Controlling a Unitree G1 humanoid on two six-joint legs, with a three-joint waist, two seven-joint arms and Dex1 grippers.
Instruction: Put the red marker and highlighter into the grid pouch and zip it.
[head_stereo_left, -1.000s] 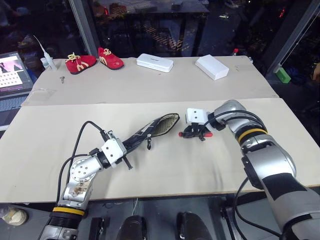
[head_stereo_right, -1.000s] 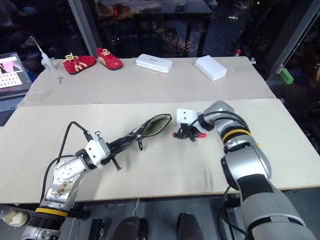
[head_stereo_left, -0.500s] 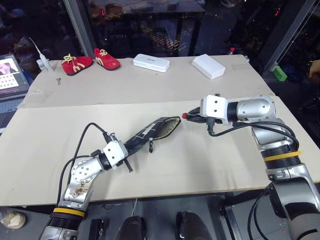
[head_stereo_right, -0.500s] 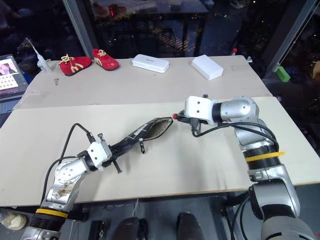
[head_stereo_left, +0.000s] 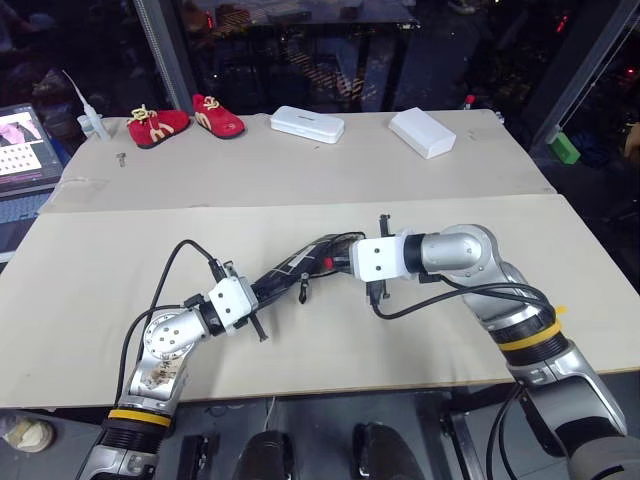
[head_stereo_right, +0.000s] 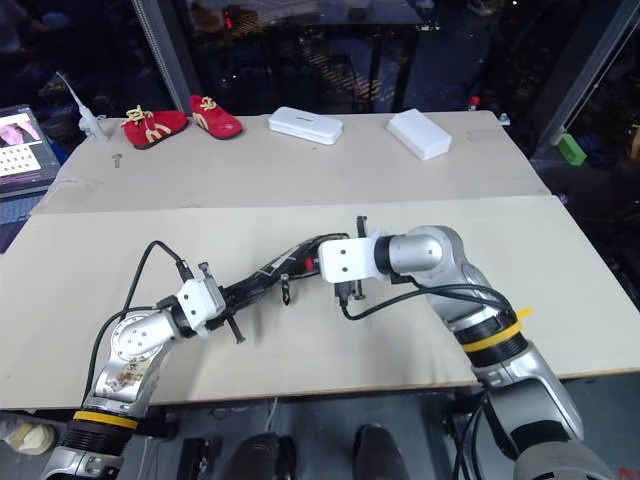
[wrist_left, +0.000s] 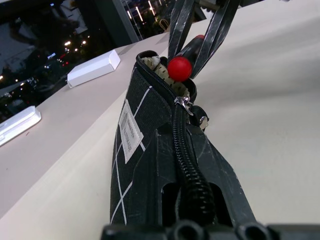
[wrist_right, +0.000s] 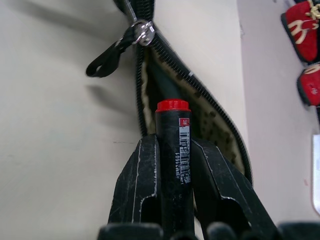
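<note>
1. The left gripper (head_stereo_left: 268, 293) is clamping the near end of the grid pouch (wrist_left: 145, 165), its fingers clenched on the fabric and holding the pouch raised off the table (head_stereo_left: 120, 300), open mouth facing away toward the right arm.
2. The grid pouch is sitting unzipped, its patterned lining showing in the right wrist view, and the zipper pull strap (wrist_right: 107, 57) is hanging loose beside the mouth, at the closed end of the opening.
3. The red marker (wrist_right: 175, 150) is being gripped between the right gripper's fingers, red end leading, with that tip right at the pouch mouth; whether it is crossing the rim yet is hard to tell.
4. The right gripper (head_stereo_left: 340, 262) is grasping the marker barrel firmly and pointing it along the pouch toward the left arm.
5. By my reading, the task is sitting past the early stage: the marker is at the point of insertion but not released inside.
6. Whether the highlighter is lying inside the pouch I cannot tell, so it may remain to be packed.
7. Zipping is clearly left to do, as the mouth is gaping wide.
</note>
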